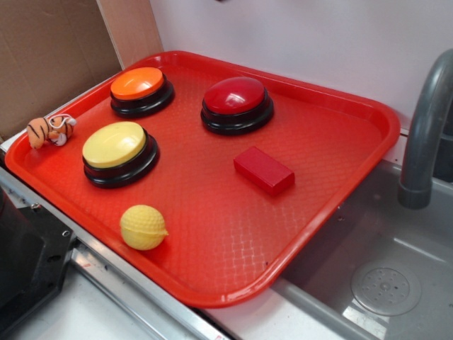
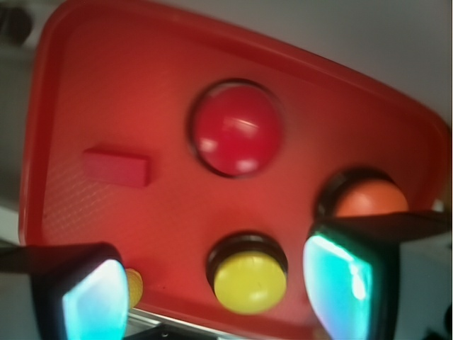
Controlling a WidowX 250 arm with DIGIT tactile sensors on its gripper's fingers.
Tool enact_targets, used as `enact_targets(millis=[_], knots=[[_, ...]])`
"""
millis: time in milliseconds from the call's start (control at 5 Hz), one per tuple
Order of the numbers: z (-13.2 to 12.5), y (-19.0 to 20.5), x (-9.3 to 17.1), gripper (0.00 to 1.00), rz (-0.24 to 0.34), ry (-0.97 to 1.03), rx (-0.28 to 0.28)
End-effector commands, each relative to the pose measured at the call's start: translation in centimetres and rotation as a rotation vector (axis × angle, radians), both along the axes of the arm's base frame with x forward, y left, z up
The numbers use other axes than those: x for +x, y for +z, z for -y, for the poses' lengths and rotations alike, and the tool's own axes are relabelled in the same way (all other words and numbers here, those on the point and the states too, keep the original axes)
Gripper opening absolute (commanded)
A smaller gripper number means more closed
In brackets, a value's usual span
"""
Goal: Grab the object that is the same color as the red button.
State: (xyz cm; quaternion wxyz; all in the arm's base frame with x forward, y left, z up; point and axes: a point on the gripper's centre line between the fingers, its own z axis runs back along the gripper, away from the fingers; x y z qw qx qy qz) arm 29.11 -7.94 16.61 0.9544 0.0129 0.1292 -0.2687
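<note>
Exterior view: the red block [image 1: 264, 170] lies flat on the red tray [image 1: 212, 248], just beside the red button [image 1: 237, 104] on its near-right side. The orange button [image 1: 141, 91], yellow button [image 1: 119, 152] and yellow ball [image 1: 143, 227] sit farther left of the red button. No arm shows here.

Wrist view: the gripper [image 2: 219, 290] hangs well above the tray, its 2 fingers [image 2: 92, 297] spread apart and empty. The block [image 2: 117, 166] lies left of the red button [image 2: 237, 129]. Judged step: approach. Next, shift over the block, align across its short sides, and descend.
</note>
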Motion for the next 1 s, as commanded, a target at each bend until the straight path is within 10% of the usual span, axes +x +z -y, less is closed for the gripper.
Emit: enact_targets(millis=[0,800], knots=[[4.3,-0.4,-7.7,1.0,0.108,-0.356,-0.024],[1.3,-11.8,-4.5,1.0,-0.055,-0.855,-0.032]])
